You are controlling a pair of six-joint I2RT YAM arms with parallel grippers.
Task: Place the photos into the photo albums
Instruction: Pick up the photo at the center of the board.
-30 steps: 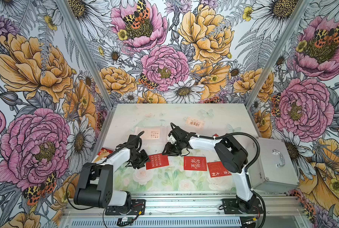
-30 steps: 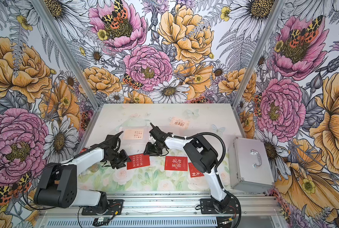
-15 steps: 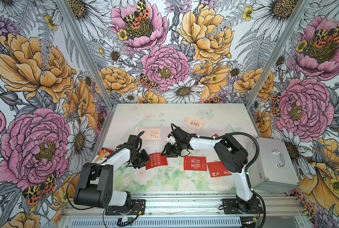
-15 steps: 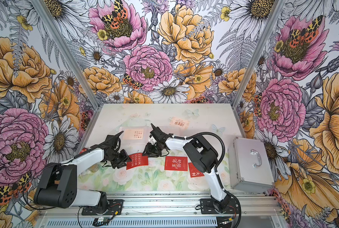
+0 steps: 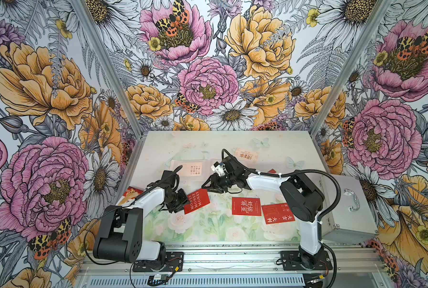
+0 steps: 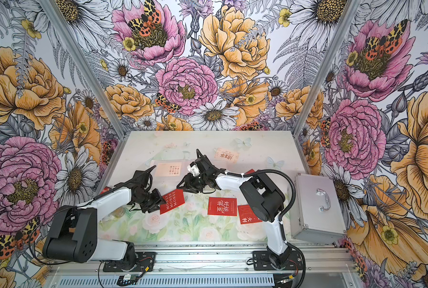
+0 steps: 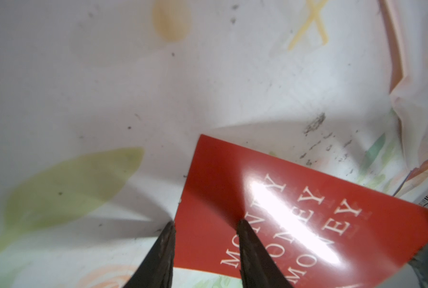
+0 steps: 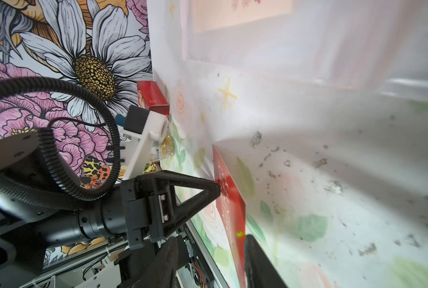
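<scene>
Flowered walls closed in the booth, and a pale rose-print mat covered the table. The album lay open on the mat, with one cream card in its clear sleeve. Just in front of the album, on my side, my left gripper was closed on the MONEY card near one edge. One finger sat on the glossy face and the other at the rim, and the card stood tilted off the mat. My right gripper hung between that card and the album with its jaws apart and the card's far corner between them. I judged it had hold of nothing. Two more red cards lay flat, further from the album and off to its right.

I saw several ways to lose the card. My pinch sat near one edge of a slick card, so it could swing or slide out when the right jaws closed. Closing off-square could bend it. The sleeve mouth looked thin and limp. A tilted corner could snag there and push the album away, since nothing pinned it. My two wrists were close and could knock together.
</scene>
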